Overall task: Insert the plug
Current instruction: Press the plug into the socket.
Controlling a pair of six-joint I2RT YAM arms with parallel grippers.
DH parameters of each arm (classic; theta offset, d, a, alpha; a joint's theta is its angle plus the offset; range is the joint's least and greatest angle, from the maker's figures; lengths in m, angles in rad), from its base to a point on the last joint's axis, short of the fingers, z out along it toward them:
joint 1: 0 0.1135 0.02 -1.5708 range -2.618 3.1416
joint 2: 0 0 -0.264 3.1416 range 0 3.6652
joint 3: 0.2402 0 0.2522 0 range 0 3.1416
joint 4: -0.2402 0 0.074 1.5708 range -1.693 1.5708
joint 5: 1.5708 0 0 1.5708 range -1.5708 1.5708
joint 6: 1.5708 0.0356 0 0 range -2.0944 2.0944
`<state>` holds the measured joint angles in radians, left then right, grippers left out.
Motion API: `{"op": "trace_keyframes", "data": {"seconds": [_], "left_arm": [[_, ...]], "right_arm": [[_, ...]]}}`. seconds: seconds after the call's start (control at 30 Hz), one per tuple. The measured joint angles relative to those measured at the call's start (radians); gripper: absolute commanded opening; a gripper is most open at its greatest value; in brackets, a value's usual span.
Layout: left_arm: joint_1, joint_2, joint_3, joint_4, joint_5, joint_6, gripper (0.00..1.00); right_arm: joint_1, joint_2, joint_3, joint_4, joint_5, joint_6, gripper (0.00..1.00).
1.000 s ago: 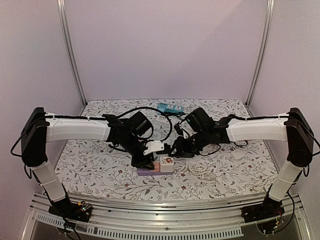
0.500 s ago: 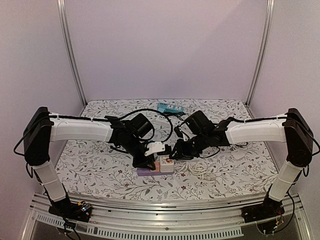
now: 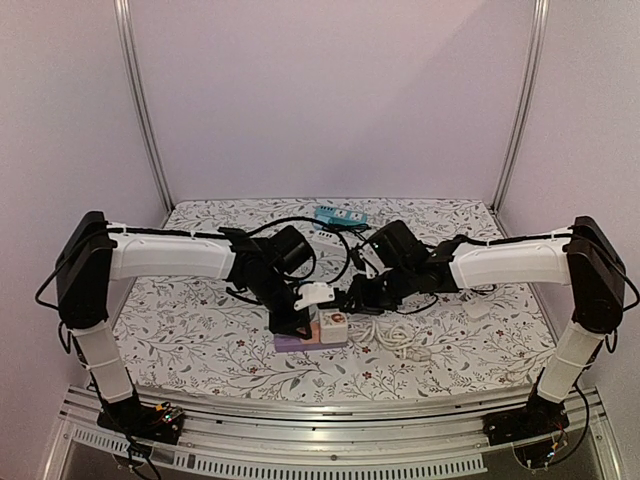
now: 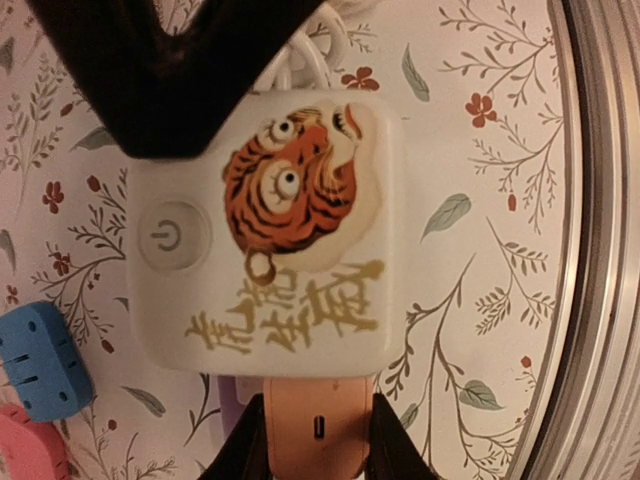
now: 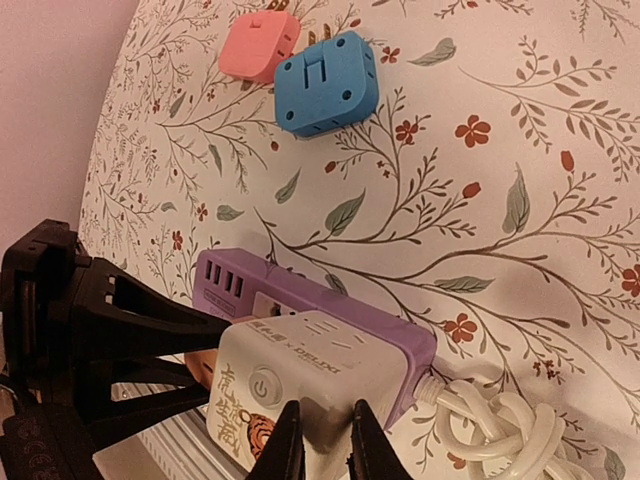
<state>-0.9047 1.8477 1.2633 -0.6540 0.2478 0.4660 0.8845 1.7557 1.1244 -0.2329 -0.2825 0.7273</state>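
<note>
The left gripper clamps a peach block that the frame edge cuts off, touching the white plug. The right gripper, closed, covers one corner of the plug. The plug sits on a purple socket strip; how deep it sits is unclear.

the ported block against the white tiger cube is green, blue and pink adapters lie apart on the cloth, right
No, the block against the white tiger cube is purple, not green; the right wrist view shows it. The rest holds.
</note>
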Motion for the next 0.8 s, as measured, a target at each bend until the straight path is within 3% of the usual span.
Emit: {"op": "trace_keyframes", "data": {"seconds": [0.3,0.33,0.47,0.6,0.73,0.8], "left_arm": [[-0.014,-0.011,-0.022,0.014,-0.037,-0.018,0.0],[-0.014,-0.015,-0.027,0.019,-0.038,-0.021,0.05],[-0.014,-0.044,-0.044,0.043,-0.031,-0.019,0.5],[-0.025,-0.041,-0.077,0.017,-0.031,0.006,0.74],[-0.026,-0.052,-0.056,-0.055,-0.029,0.026,0.86],[-0.026,-0.056,-0.049,-0.076,-0.029,0.032,0.99]], "right_arm": [[0.019,-0.007,-0.015,0.029,0.055,0.001,0.14],[0.021,-0.006,-0.016,0.034,0.059,0.002,0.15],[0.024,0.001,-0.013,0.048,0.068,-0.003,0.24],[0.052,0.018,0.01,0.045,0.055,-0.018,0.33],[0.076,0.018,0.049,-0.05,0.056,-0.057,0.45],[0.078,0.018,0.078,-0.116,0.056,-0.079,0.58]]}}
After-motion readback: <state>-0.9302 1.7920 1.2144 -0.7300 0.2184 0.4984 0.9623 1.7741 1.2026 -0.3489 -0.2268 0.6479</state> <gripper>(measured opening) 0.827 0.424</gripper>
